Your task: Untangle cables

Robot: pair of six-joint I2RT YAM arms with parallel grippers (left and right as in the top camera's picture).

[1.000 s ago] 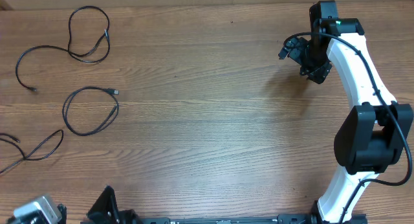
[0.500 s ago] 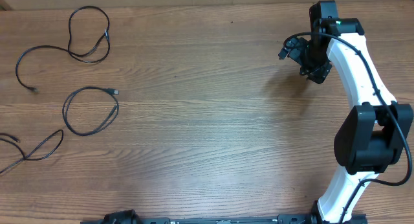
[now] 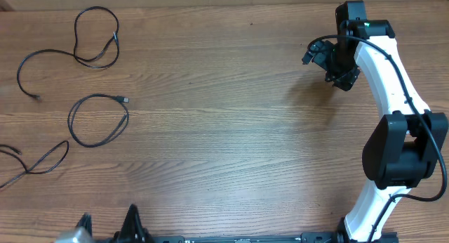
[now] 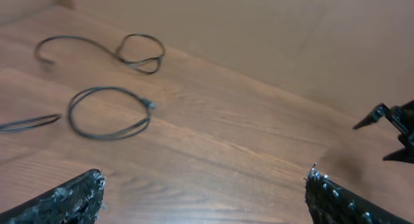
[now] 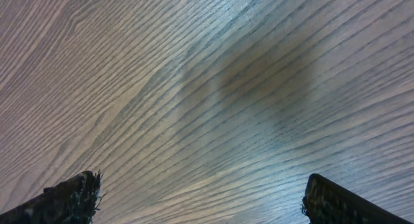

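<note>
- Three cables, thin black cord, all at the left side of the desk; none seems to touch another.
- Upper cable: near the far left corner, one loop crossing itself, with a tail curving toward the left edge.
- Middle cable: a nearly closed ring a little nearer than the upper one, small plug at its top right.
- Lower cable: nearest of the three, running off the left edge of the overhead view, so its full lay cannot be told.
- Left gripper: at the near edge, jaws spread wide, nothing between them, cables well ahead of it.
- Right gripper: toward the far right corner, jaws wide over bare wood, empty, well apart from every cable.
- Handling, as judged: very light, limp cord; it will flop and trail when lifted, and it is not fragile. It lies flat on the wood, so the fingers must close right at the surface.
- Best hold is probably just behind a plug, where the cord is thicker and stiffer; a grip mid-loop would drag the whole ring.
</note>
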